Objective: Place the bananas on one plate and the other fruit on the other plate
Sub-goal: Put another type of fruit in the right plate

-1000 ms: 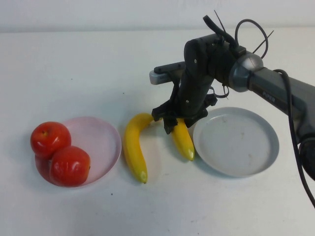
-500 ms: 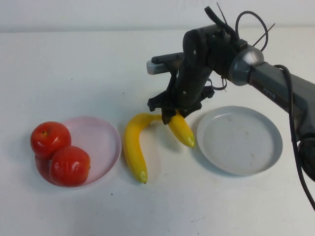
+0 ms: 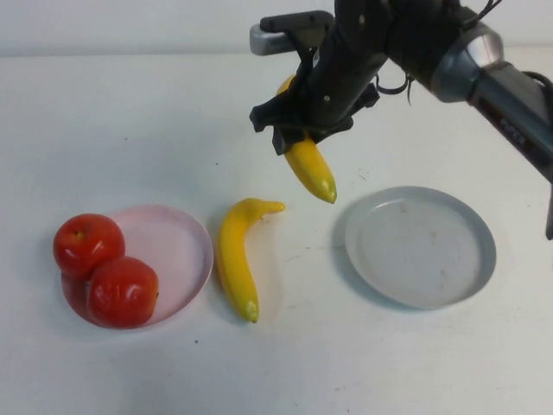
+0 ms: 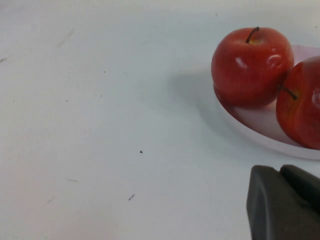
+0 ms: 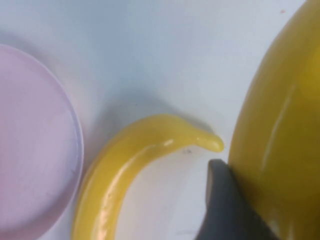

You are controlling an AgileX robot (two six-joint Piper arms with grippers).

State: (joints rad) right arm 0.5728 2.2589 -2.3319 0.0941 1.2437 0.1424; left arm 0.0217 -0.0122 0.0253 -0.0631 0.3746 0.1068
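Observation:
My right gripper (image 3: 298, 134) is shut on one banana (image 3: 309, 169) and holds it in the air above the table, behind the gap between the two plates. In the right wrist view the held banana (image 5: 280, 125) presses against one dark finger (image 5: 227, 205). The second banana (image 3: 235, 255) lies on the table between the pale pink plate (image 3: 177, 246) and the empty grey-blue plate (image 3: 419, 246). Two red apples (image 3: 88, 245) (image 3: 122, 291) sit at the pink plate's left side. My left gripper (image 4: 285, 200) is out of the high view; its wrist view shows it low beside the apples (image 4: 251, 66), fingers together.
The right arm (image 3: 484, 60) reaches in from the right across the back of the white table. The lying banana (image 5: 130, 165) and the pink plate's rim (image 5: 30, 150) show below the right wrist camera.
My right gripper has lifted the held banana off the table and moved it up and back. The other banana has stayed on the table; the grey-blue plate shifted slightly.

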